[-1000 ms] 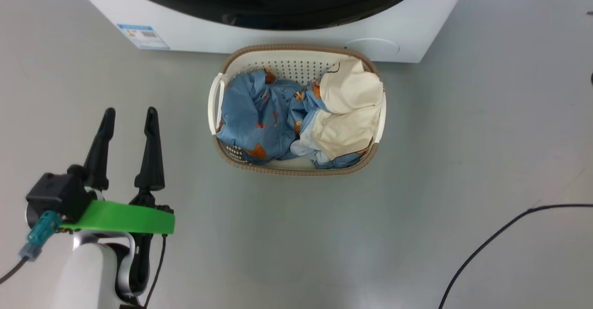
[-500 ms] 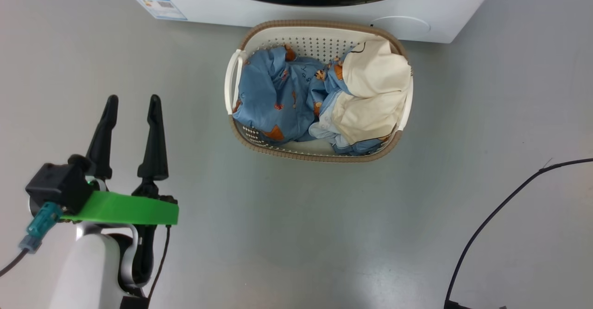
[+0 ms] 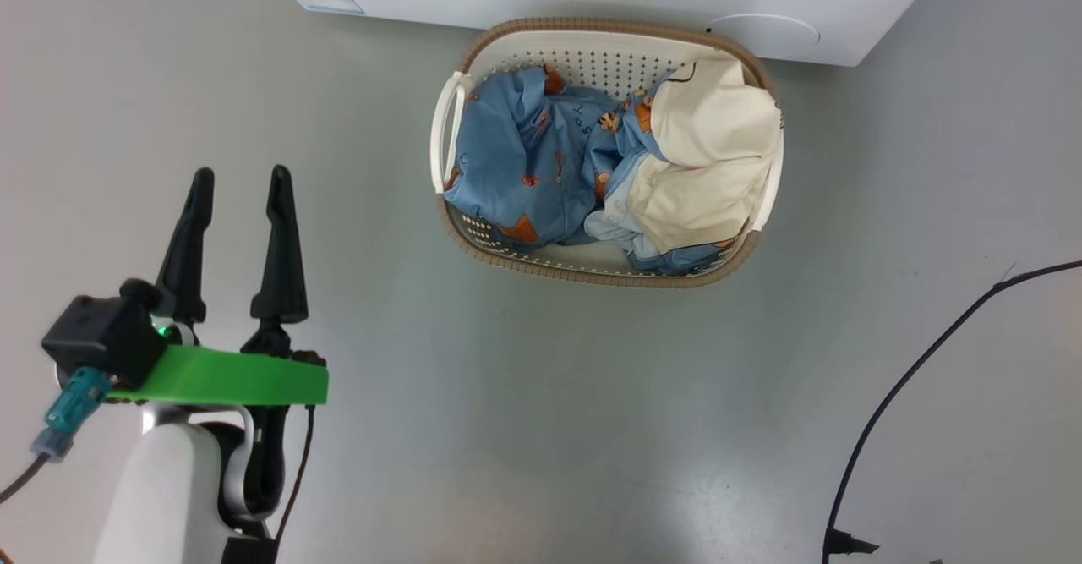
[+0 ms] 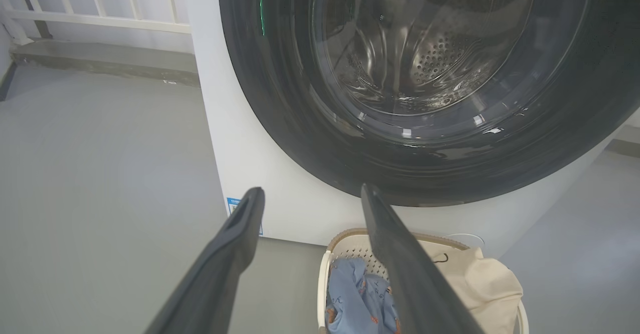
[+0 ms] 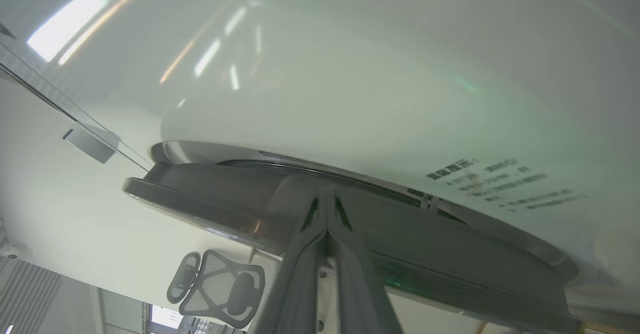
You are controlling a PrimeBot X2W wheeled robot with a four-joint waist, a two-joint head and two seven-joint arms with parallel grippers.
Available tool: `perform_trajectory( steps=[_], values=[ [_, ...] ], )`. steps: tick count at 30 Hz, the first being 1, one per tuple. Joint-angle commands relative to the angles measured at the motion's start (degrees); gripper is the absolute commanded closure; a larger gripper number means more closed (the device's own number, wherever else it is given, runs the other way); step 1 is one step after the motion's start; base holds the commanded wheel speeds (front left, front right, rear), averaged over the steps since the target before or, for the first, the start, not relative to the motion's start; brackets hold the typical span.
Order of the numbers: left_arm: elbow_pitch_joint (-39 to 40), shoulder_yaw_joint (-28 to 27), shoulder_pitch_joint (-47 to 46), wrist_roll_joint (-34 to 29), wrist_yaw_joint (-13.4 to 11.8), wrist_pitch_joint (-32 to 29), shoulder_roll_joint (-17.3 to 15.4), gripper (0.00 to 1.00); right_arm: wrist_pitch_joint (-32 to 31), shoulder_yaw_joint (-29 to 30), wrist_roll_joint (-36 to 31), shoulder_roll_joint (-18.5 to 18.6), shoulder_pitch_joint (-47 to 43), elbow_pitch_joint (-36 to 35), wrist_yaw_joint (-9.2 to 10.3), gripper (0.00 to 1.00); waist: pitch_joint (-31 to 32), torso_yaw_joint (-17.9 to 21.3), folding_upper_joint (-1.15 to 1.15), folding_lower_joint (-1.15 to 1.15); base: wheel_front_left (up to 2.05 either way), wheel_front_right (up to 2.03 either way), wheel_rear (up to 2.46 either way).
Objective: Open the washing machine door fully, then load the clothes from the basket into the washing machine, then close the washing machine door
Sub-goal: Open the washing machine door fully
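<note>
The basket (image 3: 609,279) stands on the grey floor right in front of the washing machine (image 3: 592,2). It holds the clothes: a light blue printed cloth (image 3: 524,167) on the left and a cream-yellow cloth (image 3: 710,150) on the right. My left gripper (image 3: 241,173) hangs open and empty, well left of the basket. In the left wrist view that gripper (image 4: 311,190) points at the washing machine door (image 4: 280,98), which stands out from the front. My right gripper (image 5: 327,194) is shut, its tips against the door's dark edge (image 5: 450,244). I cannot tell whether the door is ajar.
A black cable (image 3: 913,378) curves over the floor at the right and ends in a plug (image 3: 845,541). Left of the machine runs a white railing (image 4: 100,3) above a low step. An office chair (image 5: 215,289) shows in the right wrist view.
The head camera has shifted, so the basket and machine sit higher and further right in the picture. The left gripper stays open and the clothes lie as before.
</note>
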State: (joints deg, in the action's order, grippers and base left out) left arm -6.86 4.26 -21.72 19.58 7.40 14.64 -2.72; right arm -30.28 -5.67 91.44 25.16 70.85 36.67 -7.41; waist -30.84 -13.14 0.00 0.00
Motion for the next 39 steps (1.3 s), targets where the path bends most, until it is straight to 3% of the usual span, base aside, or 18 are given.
perform_trajectory(
  steps=[1,20,39],
  values=[
    [1.82,-2.14,-1.14,0.51,0.09,0.36,-1.36,0.0,-1.26,-0.19,0.53,-0.09,2.0,-0.67,-0.08,1.0,-0.49,-0.45,0.0,0.0,0.0,0.0,0.0],
    [1.27,-2.43,-1.26,1.23,0.09,0.36,-0.38,0.0,-3.46,-3.17,-2.26,-0.62,7.38,5.12,-0.08,1.0,-1.25,-2.97,0.0,0.0,0.0,0.0,0.0],
    [-1.67,-3.55,3.99,-0.17,0.09,0.36,-0.6,0.0,-6.99,-5.25,-0.81,-2.39,-11.28,4.21,-0.08,1.0,10.62,-2.82,0.0,0.0,0.0,0.0,0.0]
  ],
)
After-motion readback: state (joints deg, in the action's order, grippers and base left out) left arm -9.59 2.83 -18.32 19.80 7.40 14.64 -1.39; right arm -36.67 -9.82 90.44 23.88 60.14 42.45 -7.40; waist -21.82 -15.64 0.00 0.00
